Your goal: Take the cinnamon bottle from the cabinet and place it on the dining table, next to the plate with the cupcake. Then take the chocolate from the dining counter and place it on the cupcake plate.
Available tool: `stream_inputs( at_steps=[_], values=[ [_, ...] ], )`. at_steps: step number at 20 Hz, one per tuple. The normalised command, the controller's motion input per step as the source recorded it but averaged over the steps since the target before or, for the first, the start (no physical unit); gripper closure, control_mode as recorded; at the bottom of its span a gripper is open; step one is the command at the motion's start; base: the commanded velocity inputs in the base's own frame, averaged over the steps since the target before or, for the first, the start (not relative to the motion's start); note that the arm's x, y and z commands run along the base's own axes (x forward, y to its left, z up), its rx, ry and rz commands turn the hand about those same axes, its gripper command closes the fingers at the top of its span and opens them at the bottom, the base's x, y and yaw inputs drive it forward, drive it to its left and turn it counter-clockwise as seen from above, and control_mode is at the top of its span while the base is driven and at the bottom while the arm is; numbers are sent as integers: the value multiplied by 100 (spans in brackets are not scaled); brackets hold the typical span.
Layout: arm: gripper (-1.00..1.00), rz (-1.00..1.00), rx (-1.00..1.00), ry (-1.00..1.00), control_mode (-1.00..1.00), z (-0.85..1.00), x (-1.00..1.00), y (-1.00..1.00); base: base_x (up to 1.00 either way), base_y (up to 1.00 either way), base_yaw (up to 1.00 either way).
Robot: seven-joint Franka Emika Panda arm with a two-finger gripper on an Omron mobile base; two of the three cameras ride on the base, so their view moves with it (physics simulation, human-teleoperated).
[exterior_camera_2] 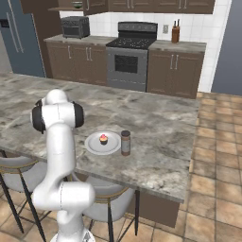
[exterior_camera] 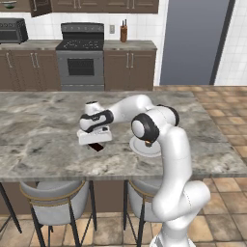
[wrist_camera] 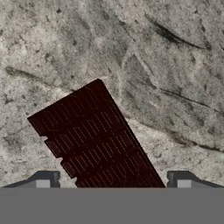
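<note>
My fingers (wrist_camera: 113,179) hang low over the chocolate (wrist_camera: 96,138), which lies flat on the marble counter (exterior_camera: 43,135), well to the left of the plate (exterior_camera_2: 94,146) that carries the cupcake (exterior_camera_2: 103,139). The cinnamon (exterior_camera_2: 125,142) already stands upright just beside that plate, so I judge the first half done and the chocolate the thing in hand.

My fingers are spread, one tip on each side of the bar's near end, not touching it as far as I can tell. Nothing is gripped.

The bar looks like a thin, stiff, ridged slab: light, probably brittle if pinched hard or levered against the stone. It lies at a slant to my fingers, so I would likely want to turn the hand to square them across its narrow width, and close on the long edges near the middle, not a corner. Being so flat, it leaves little edge to catch; I'd need to go down almost to the counter.

Open marble lies all round the bar and between it and the plate. The counter's front edge is near. The cinnamon stands on the plate's far side from the bar, and the cupcake sits at the plate's centre, so I'd aim for the bare rim.
</note>
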Motion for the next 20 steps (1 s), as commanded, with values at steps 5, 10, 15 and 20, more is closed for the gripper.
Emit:
stream_inputs(
  at_steps=[5,10,15,20],
  values=[
    [100,0,-2,-7,-100,-62,0,0,0,0,0],
    [100,0,0,-2,-100,-22,-4,0,0,0,0],
    [100,0,0,3,-100,29,-12,-10,0,0,0],
    [100,0,0,4,-100,57,-16,-32,0,0,0]
  ],
)
